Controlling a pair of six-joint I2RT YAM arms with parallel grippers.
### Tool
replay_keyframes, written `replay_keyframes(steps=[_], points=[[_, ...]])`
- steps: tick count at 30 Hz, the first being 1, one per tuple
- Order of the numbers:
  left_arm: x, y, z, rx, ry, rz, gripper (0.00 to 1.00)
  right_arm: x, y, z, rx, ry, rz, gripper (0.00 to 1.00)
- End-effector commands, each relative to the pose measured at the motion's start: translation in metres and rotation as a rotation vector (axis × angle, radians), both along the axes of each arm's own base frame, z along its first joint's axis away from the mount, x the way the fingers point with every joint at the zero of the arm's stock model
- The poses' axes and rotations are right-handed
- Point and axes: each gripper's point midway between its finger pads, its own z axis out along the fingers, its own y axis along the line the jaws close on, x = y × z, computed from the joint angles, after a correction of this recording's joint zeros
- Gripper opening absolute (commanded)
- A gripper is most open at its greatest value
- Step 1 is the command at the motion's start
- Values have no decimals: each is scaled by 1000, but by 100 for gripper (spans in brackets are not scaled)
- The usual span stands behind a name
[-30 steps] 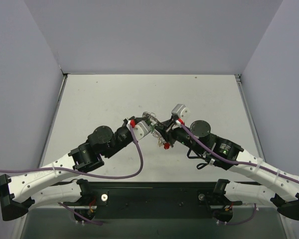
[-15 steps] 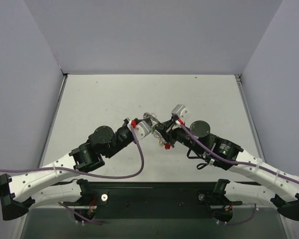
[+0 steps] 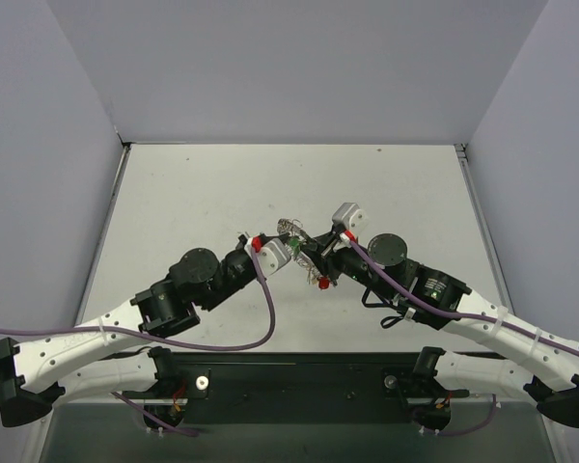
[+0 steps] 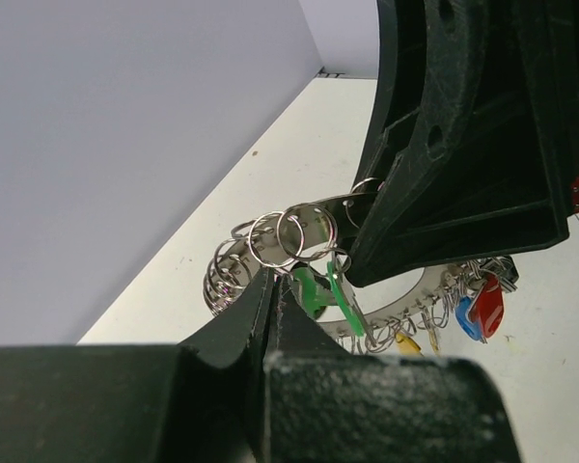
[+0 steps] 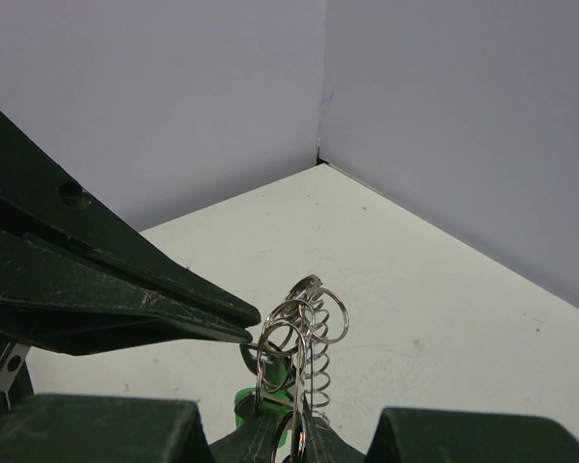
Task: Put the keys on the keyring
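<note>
Top view, mid-frame: both arms angled inward over the table, with left gripper and right gripper nose to nose, just beside each other.

Keyring:
- Left wrist view, lower centre. Grey band curving left to right, upper part hidden behind the right gripper's black body filling the upper right.
- Right wrist view, bottom centre. Upright and edge-on, rising from between the right fingers.

Right jaws: closed in on the band, pinching the keyring at the bottom edge of the right wrist view.

Left jaws: pressed together, no gap showing.
- Tips at lower centre of the left wrist view, right against the small rings strung along the band's top left.
- Cannot tell whether any wire is caught between the tips.
- In the right wrist view, entering as a dark wedge from the left, point just beside the same rings.

Keys, hanging from the band's lower arc in the left wrist view:
- green key just right of the left tips
- red and blue heads together at lower right
- yellow head low, right of centre

In the top view only specks of green between the grippers and red just below the right one.
</note>
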Motion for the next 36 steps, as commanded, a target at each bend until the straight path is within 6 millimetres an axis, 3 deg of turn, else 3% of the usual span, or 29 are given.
replay_keyframes(steps=[1,10,19,23,24,28,30,36], points=[[-3,2,1,-26,25,6,0,2,5,45,138,-79,9,0],[-5,-1,-9,-25,54,-1,0,2,6,45,138,-79,15,0],[-13,3,1,-61,48,-31,0,2,5,45,142,-81,15,0],[-12,13,13,-118,64,3,0,1,4,44,141,-82,18,0],[-11,15,13,-121,73,13,3,-1,4,45,143,-87,31,0],[-9,23,25,-129,134,39,36,-11,9,41,115,-113,110,0],[-11,23,33,-124,168,19,45,-15,10,39,103,-125,144,0],[-32,16,56,-175,281,-132,58,-27,10,34,67,-157,226,0]])
